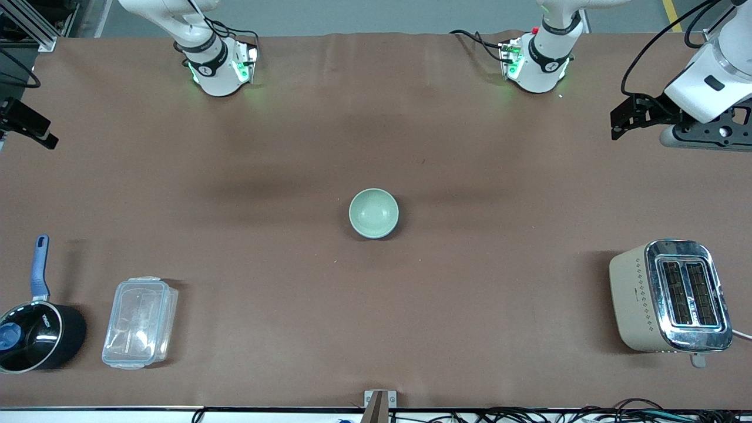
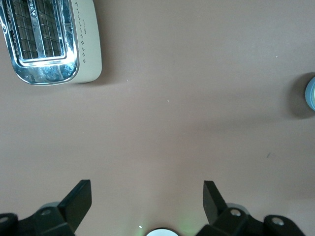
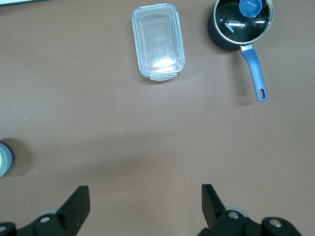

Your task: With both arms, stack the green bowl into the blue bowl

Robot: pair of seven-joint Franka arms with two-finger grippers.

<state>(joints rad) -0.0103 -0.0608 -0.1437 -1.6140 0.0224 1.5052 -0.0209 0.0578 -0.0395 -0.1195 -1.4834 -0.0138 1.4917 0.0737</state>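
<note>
green bowl (image 1: 373,210), front view: at the dial's centre, mid-table, upright and mouth up. a bluish edge under its rim is judged to be the blue bowl (image 1: 390,229) cupping it, so the stack looks made. being round it has no long axis; its symmetry axis stands vertical. toaster (image 1: 667,296) at 4 o'clock, saucepan (image 1: 36,336) and clear container (image 1: 140,322) near 8 o'clock. left gripper (image 1: 624,117) hangs at 2 o'clock, right gripper (image 1: 26,122) at 10 o'clock, both waiting well apart from the bowls.

left wrist view: left gripper's fingers (image 2: 78,196) spread, holding nothing; toaster and a pale blue rim show.

right wrist view: right gripper's fingers (image 3: 78,202) likewise spread and empty.

risk: any low sweep by either arm could clip the nested rims and tip or slide the pair.
</note>
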